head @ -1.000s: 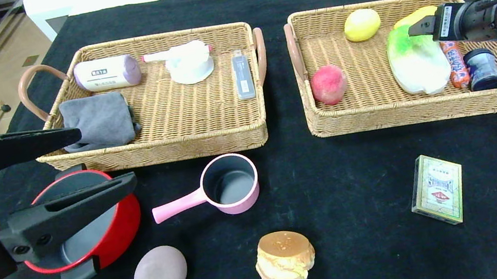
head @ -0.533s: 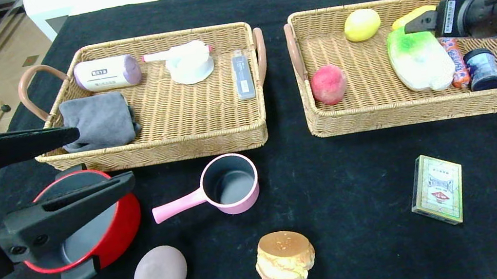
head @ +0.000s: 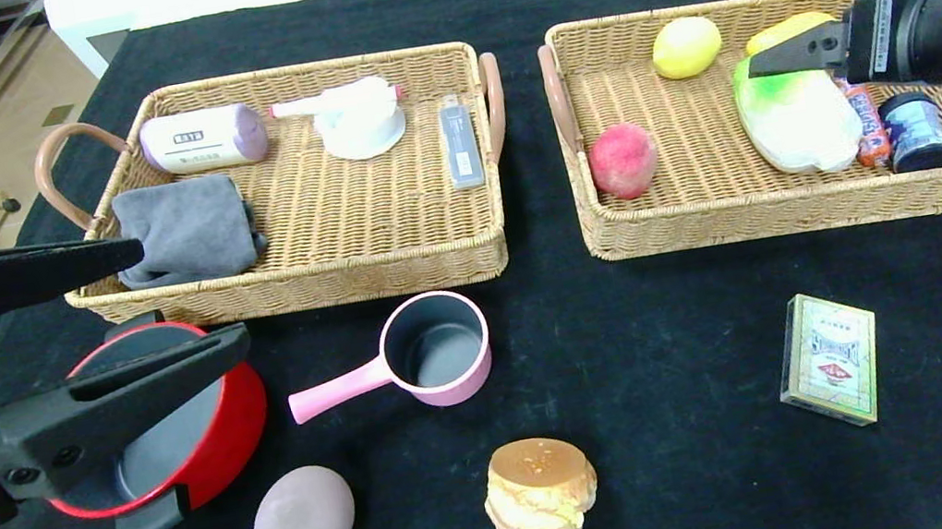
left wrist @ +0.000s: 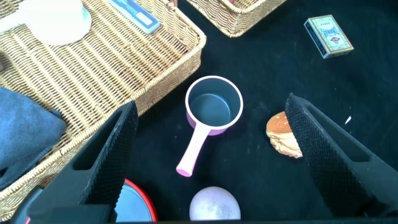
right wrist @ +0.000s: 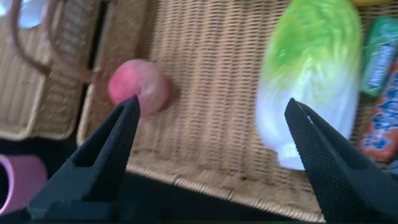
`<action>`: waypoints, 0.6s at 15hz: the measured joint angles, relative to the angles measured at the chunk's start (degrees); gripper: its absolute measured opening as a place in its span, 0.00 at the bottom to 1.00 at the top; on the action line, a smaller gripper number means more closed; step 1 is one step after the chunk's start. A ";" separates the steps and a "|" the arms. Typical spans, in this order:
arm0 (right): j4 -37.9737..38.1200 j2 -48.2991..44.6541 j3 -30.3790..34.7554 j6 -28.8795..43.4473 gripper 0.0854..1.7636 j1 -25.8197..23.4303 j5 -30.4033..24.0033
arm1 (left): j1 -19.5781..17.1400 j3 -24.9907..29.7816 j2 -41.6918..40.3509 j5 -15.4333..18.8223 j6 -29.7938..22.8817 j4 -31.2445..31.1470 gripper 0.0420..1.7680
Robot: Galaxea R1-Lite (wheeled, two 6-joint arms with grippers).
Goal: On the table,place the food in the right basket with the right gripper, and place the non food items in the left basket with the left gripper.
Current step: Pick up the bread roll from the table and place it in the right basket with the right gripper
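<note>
right gripper (head: 763,62): hanging over the far right part of the right basket (head: 671,225), just above the leafy end of the napa cabbage (head: 794,113). Right wrist view shows the jaws spread wide with nothing between them.
napa cabbage: lying flat in the right basket, green end far, white end near, not held by anything.
left gripper (head: 177,299): near left of the table (head: 652,349), up above the red pot (head: 207,435). Jaws wide apart and empty, one finger over the pot's rim, the other up by the near left corner of the left basket (head: 324,277).
red pot: on the cloth at the near left, just in front of the left basket, dark grey inside, black handle poking toward the near edge.
pink saucepan (head: 424,355): on the table right of the pot, handle pointing left, just in front of the left basket.
egg-shaped lump (head: 304,520): near edge, just right of the pot's handle.
burger bun (head: 541,495): near edge, about the middle of the table, well apart from the lump.
card box (head: 829,358): on the cloth at the right, in front of the right basket.
other stuff in right basket: red peach (head: 623,159) on its left side, yellow fruit (head: 686,46) at the far wall, dark jar (head: 916,133) at the right.
other stuff in left basket: grey cloth (head: 185,228) in the near left corner, lilac cylinder (head: 205,138) behind it.
</note>
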State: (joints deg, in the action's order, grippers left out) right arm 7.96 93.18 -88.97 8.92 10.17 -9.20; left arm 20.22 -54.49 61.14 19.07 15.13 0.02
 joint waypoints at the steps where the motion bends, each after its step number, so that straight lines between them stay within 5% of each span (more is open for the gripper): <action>1: -0.06 -1.07 1.56 -1.22 0.96 0.72 -1.02 | 0.00 0.00 -0.04 0.00 0.00 0.00 0.97; 9: -3.74 -8.79 14.93 -10.29 0.96 11.74 -1.97 | 0.00 0.00 -0.09 0.00 0.00 0.02 0.97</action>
State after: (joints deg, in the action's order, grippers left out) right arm 4.22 84.40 -74.03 -1.37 21.91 -11.18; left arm 20.22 -54.49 61.05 19.07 15.13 0.05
